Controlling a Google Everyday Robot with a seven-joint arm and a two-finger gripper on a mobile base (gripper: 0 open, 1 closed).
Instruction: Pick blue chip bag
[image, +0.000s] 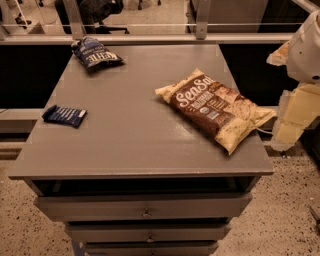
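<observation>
The blue chip bag (95, 53) lies at the table's far left corner; it is small, puffy and dark blue with white lettering. My gripper (292, 120) hangs off the table's right edge, beside the brown bag's right end and far from the blue bag. It holds nothing that I can see. The white arm housing (307, 47) sits above it.
A large brown-and-cream "Sea Salt" bag (215, 107) lies on the right half of the grey table (125, 145). A flat navy packet with white stripes (64, 115) lies near the left edge. Drawers (145, 207) sit below the front edge. A railing (150, 30) runs behind.
</observation>
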